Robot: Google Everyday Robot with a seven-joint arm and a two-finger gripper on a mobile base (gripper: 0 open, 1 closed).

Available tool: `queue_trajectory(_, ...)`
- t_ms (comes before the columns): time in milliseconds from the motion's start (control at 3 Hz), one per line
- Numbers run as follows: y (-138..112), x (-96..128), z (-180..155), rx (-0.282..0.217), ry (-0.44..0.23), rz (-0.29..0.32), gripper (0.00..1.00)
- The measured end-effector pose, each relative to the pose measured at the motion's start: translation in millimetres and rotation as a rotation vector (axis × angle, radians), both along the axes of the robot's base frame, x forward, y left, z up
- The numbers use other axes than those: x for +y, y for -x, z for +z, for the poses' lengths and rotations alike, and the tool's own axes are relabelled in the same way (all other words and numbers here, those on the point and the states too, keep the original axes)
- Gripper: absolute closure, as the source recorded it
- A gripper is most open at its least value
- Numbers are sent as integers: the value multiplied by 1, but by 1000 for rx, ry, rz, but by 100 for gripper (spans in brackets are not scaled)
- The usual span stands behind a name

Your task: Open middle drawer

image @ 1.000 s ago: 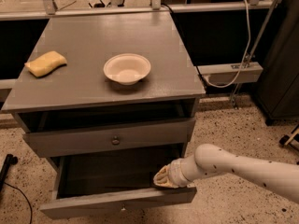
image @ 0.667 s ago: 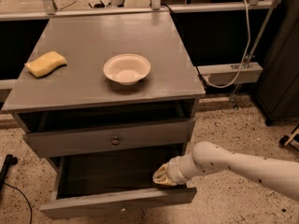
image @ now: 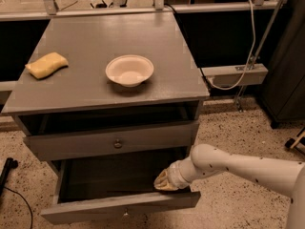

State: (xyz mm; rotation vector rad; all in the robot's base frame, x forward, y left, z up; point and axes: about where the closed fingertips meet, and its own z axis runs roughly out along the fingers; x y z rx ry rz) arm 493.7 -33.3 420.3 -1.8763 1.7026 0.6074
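Note:
The grey cabinet (image: 109,42) has a dark open slot under its top. Below that slot is the top drawer (image: 86,146), a grey front with a small round knob (image: 117,143), standing farther back than the drawer below it. The middle drawer (image: 119,205) is pulled far out, and its grey inside shows. My gripper (image: 164,181) is at the end of the white arm (image: 238,168), which comes in from the right. It sits low inside the middle drawer at its right end, just behind the front panel and below the top drawer.
On the cabinet top lie a white bowl (image: 129,70) in the middle and a yellow sponge (image: 46,65) at the left. A black cable (image: 14,190) trails on the speckled floor at the left. A white box (image: 233,74) and cable hang on the rail at the right.
The gripper has edged slightly to the left inside the open middle drawer. The drawers, bowl and sponge have not visibly moved.

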Motion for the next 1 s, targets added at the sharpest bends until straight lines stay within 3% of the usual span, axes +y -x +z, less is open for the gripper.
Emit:
queue_trajectory(333,6,2,-7,23,3,10,100)
queue_trajectory(1000,28,-16,-7,61,20,2,100)
